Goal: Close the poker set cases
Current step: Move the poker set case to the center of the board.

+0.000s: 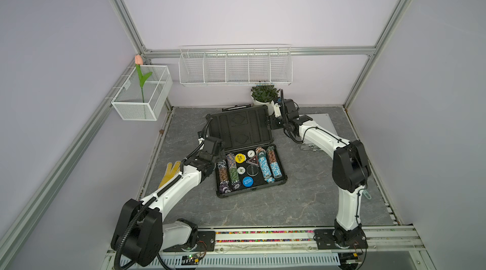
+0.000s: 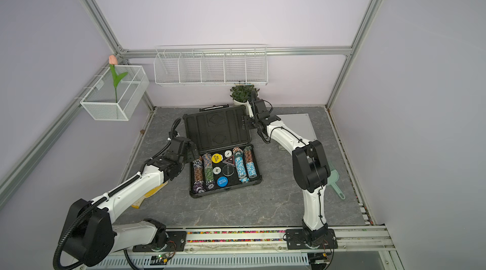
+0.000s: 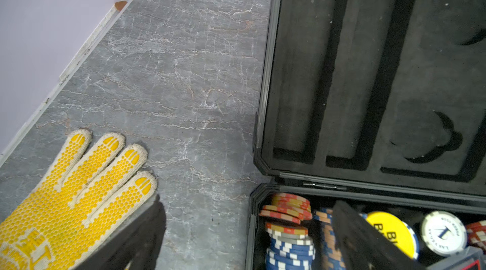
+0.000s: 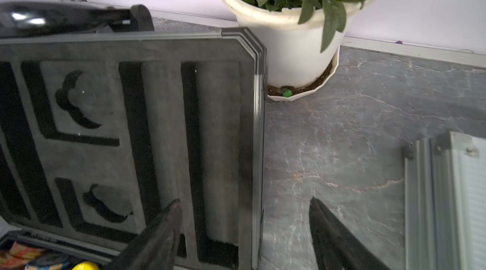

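The dark poker case [image 1: 259,185] sits open at the centre of the grey table [image 1: 263,208], its lid [image 1: 238,130] leaning back toward the upper part of both top views and rows of chips [image 1: 268,166] in the tray. The right gripper [image 4: 244,201] is at the lid's right edge with its jaws spread, one finger in front of the black lining and the other outside the edge, pinching nothing. The left gripper [image 3: 248,200] hangs at the tray's left rear corner, jaws wide apart, between the chips and a yellow glove [image 3: 73,189]. A silver case [image 1: 322,121] lies flat at the right, partly hidden by the right arm. A potted plant [image 1: 264,95] stands just behind the lid's right corner.
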`<state>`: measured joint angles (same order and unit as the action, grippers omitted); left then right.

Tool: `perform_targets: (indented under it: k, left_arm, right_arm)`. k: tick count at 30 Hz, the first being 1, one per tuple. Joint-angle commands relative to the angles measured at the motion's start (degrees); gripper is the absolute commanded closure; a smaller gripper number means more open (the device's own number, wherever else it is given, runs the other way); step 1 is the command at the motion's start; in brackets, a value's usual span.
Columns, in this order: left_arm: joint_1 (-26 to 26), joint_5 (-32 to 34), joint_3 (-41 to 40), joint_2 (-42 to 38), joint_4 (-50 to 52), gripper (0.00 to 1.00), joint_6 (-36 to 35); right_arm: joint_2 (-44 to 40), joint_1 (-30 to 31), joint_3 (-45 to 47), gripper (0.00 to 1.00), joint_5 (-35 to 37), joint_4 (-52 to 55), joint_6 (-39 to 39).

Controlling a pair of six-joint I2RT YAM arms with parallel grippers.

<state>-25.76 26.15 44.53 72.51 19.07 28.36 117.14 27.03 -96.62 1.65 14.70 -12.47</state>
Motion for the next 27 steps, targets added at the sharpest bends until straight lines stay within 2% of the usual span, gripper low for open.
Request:
perform_targets:
  k: [1,9,18,21,25,27]
  left_arm:
    - [0.35,-1.51,-0.20,-1.11,1.52,0.00,-1.11]
    - [0.32,-3.51,-1.29,-3.31,3.42,0.00,-0.69]
    - [0.31,-3.65,-2.95,-6.49,4.92,0.00,-0.55]
    - [0.27,-3.65,-3.14,-7.19,5.15,0.00,-0.61]
    - [0.28,-3.50,-3.27,-7.34,5.25,0.00,-0.85]
    - [0.35,-3.32,-3.34,-7.13,5.18,0.00,-0.85]
  right_arm:
    - [3.17,-1.09,-4.38,0.23,-0.91,-2.86,-2.03]
    - [9.07,-1.89,-10.87,0.25,-0.99,-4.00,-2.74]
    - [13.14,-1.90,-15.51,0.42,-3.19,-2.71,-0.59]
    - [13.62,-1.91,-15.55,0.54,-3.23,-2.92,-0.42]
    - [12.99,-1.93,-15.21,0.75,-4.64,-3.52,0.39]
    - [12.14,-1.90,-14.39,0.80,-4.98,-4.24,0.77]
